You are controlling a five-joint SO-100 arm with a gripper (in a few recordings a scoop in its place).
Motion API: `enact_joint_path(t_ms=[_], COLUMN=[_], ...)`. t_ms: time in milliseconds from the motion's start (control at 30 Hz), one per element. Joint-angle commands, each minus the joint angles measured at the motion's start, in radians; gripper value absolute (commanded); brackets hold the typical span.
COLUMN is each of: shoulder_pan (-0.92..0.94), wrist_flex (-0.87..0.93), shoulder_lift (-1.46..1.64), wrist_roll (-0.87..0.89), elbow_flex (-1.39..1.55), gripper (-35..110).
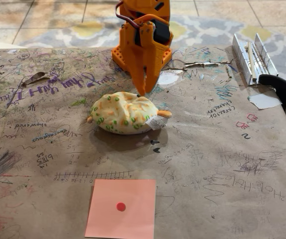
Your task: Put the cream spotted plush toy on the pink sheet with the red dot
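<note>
Right now the orange gripper hangs with its fingers nearly together, gripping nothing, tips at the plush toy's far edge. The toy lies long-ways across the table, the pink sheet well nearer us.

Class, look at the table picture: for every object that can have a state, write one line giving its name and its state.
Orange two-finger gripper: pointing down, fingertips close together just above the toy's far edge, holding nothing.
Cream-yellow rounded plush toy with green and orange spots: lying on the brown scribbled paper table cover, white tag showing, not on the sheet.
Salmon-pink square paper sheet with a red dot: flat, bare, nearer the camera than the toy.
</note>
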Motion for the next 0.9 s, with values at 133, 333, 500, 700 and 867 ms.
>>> enact_joint_path(t_ms=[133, 333, 500, 700, 867], shoulder_pan=[0.017, 0.117, 0.268, 0.416, 0.471], wrist_flex=[0.245, 0.477, 0.397, 0.170, -0.095], shoulder_lift=[-0.181, -0.417, -0.549, -0.680, -0.764], wrist_roll=[-0.465, -0.761, -0.969, -1.092, -1.109], elbow_flex=[-0.390, -0.549, -0.506, -0.391, -0.244], gripper=[21, 32, 32, 31, 32])
